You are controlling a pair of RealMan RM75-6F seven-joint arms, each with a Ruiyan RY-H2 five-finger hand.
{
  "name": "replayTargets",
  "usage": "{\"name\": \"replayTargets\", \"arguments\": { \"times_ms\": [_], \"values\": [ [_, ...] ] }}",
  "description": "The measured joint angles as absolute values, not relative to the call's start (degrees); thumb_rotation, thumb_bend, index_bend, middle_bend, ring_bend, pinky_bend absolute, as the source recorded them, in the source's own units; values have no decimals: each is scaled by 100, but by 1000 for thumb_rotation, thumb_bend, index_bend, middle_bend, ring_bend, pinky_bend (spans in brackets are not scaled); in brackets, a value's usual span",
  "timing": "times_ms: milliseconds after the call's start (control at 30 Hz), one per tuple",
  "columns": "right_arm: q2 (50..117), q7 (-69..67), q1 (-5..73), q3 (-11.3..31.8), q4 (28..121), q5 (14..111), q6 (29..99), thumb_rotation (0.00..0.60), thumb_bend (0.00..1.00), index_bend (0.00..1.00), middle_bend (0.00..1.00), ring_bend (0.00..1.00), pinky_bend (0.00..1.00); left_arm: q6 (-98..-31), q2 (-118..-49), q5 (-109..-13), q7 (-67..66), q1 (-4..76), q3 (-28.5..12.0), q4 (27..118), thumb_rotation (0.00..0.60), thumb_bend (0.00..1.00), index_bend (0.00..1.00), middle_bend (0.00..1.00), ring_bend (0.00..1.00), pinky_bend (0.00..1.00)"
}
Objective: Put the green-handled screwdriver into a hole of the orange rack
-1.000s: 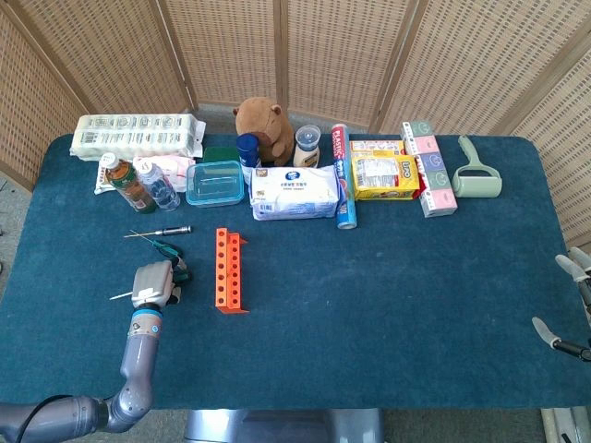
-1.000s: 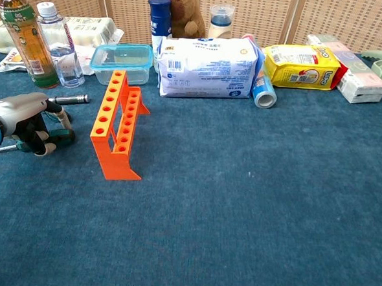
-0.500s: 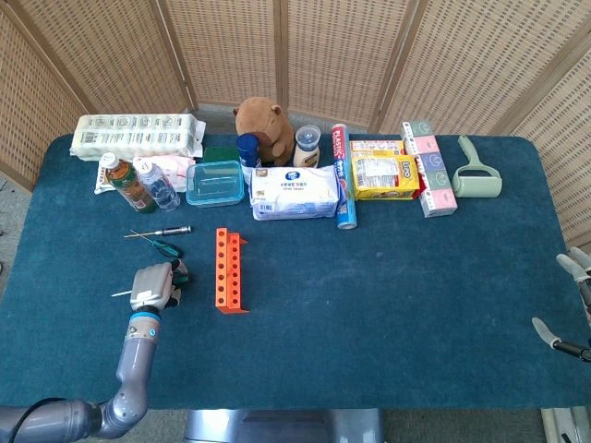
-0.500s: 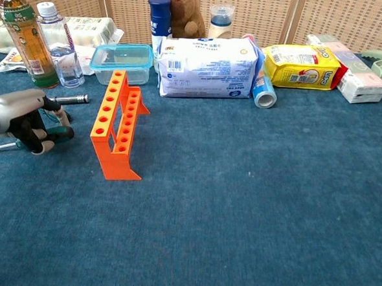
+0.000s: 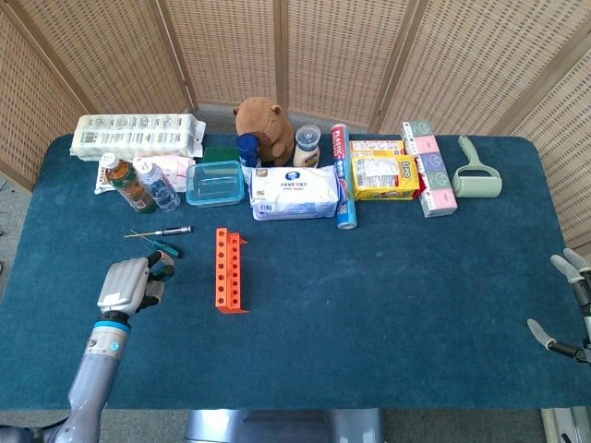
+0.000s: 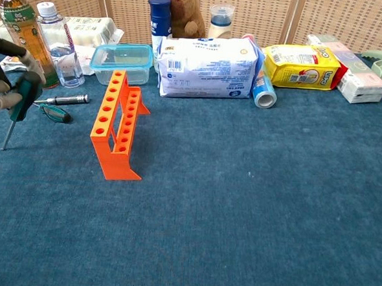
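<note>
Left robot hand [image 5: 126, 285] lifts the green-handled screwdriver [image 6: 17, 108] off the tabletop [image 5: 388, 305].

Its fingers are clamped on the dark green handle, thin metal shaft pointing down, tip just above the blue felt. To its right stands the orange rack [image 5: 229, 269], one plastic piece with two rows of round holes. Just beyond the robot hand lie two more screwdrivers: one metal-handled [image 5: 162, 232], one green-handled [image 6: 55, 113]. The right robot hand [image 5: 571, 305] hovers well apart at the right edge, fingers apart, holding nothing.
</note>
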State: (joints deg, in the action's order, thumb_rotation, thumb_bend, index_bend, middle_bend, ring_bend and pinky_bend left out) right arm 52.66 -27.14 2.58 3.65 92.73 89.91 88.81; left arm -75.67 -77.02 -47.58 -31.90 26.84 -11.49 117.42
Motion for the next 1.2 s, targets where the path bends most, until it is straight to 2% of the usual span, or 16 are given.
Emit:
{"name": "replayTargets", "arguments": {
  "times_ms": [467, 967, 1200],
  "values": [
    [5267, -2708, 255, 373, 9279, 8961, 8888, 600, 322, 71, 27, 8, 47, -7821, -6898, -5691, -2850, 2363, -830, 12808, 600, 472, 419, 1000, 953, 988],
    [5273, -2680, 262, 366, 9287, 8963, 8871, 600, 322, 70, 27, 8, 47, -8016, -6384, -6444, -2705, 2152, -643, 13465, 600, 473, 418, 1000, 953, 988],
    [5272, -2667, 256, 367, 9294, 8952, 8878, 600, 322, 71, 26, 8, 47, -8019, -6310, -6962, -2640, 2123, -589, 13498, 600, 473, 419, 1000, 953, 988]
  ]
}}
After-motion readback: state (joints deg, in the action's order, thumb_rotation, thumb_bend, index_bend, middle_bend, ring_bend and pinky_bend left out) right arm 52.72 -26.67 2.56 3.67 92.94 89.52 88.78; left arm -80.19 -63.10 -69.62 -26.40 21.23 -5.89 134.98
